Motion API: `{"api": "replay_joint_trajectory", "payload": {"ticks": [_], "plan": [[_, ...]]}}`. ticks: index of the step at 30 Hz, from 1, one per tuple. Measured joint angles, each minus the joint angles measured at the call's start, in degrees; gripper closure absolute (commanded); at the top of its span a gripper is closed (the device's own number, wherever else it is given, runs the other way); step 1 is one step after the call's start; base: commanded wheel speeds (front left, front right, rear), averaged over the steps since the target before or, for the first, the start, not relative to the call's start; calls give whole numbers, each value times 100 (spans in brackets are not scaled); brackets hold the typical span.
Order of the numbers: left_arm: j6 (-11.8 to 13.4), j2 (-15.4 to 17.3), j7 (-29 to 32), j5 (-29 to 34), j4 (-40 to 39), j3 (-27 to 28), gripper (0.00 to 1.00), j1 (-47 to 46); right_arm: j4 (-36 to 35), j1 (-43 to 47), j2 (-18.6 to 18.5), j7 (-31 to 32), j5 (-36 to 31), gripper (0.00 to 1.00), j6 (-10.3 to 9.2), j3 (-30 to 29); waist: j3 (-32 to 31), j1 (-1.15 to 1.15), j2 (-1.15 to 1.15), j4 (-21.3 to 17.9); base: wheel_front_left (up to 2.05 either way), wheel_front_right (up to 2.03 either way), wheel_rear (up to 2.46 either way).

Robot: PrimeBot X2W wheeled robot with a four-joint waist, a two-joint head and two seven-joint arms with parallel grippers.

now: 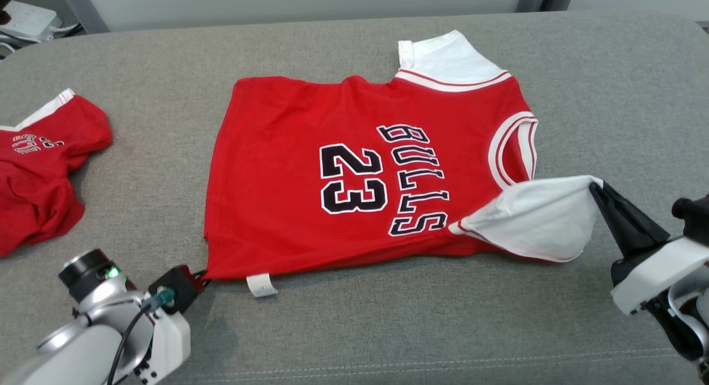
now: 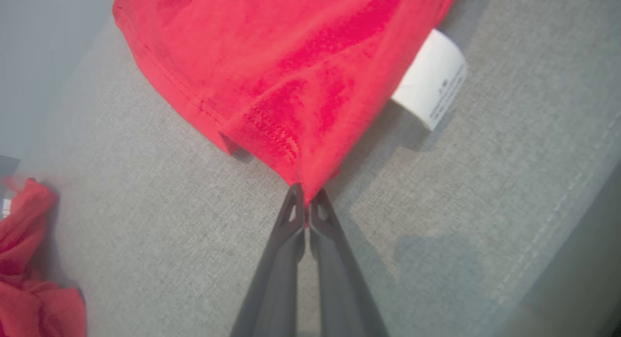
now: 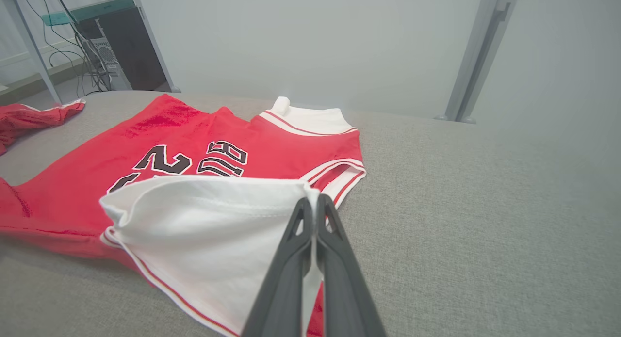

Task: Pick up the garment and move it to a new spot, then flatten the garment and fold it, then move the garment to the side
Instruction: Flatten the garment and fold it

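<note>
Folding the jersey (image 1: 277,169), spread flat at the grey cushion's (image 1: 388,329) centre; left fingers (image 2: 284,249) pinch its hem corner, right fingers (image 3: 288,269) pinch its raised white sleeve; next move, likely: carry both held points across the jersey together, evenly.

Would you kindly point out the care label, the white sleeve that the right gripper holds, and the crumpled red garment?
care label (image 2: 429,85), left wrist view, middle of the white tag.
white sleeve (image 1: 532,216), head view, middle of the raised fabric.
crumpled red garment (image 1: 39,180), head view, its red body.
</note>
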Motion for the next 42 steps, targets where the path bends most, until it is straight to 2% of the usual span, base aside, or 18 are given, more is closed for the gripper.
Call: {"api": "replay_joint_trajectory", "payload": {"ticks": [2,7,8,14,23,34,35,36,37,38,42], "plan": [[0,230,170,-396,-168,-590,100,-671,275,-353,171,51,-219,100,0,-131,170,0,0,46,0,0,0],[0,537,463,-1105,-370,-1466,100,-1653,644,-843,336,55,-508,100,0,-189,456,0,0,93,0,0,0],[0,659,555,-1347,-442,-1816,100,-2026,768,-995,401,55,-564,100,0,-187,553,0,0,104,0,0,0],[0,801,597,-2060,-443,-2483,100,-3004,1178,-1434,571,42,-665,100,0,-152,791,0,0,89,0,0,0],[0,784,578,-2271,-156,-2635,100,-3314,1669,-1868,772,-143,-668,100,0,-55,1023,0,0,-32,0,0,0],[0,437,198,-2277,506,-2639,100,-3314,2134,-2215,991,-266,-667,100,0,142,1114,0,0,-119,0,0,0],[0,412,109,-2304,573,-2638,71,-3314,2175,-2240,1006,-275,-667,100,0,149,1106,0,0,-114,0,0,0],[0,372,18,-2317,676,-2637,29,-3314,2254,-2277,1034,-296,-667,100,0,120,1095,0,0,-109,0,0,0],[0,333,-53,-2354,779,-2638,0,-3314,2307,-2296,1057,-310,-667,65,0,74,1079,0,0,-106,0,0,0],[0,298,-160,-2432,883,-2631,0,-3314,2368,-2301,1082,-310,-667,0,0,21,1059,0,0,-102,0,0,0],[24,182,-692,-2669,1337,-2441,0,-3299,2364,-2285,1183,-312,-870,0,0,-443,950,0,0,-95,0,0,0]]}}
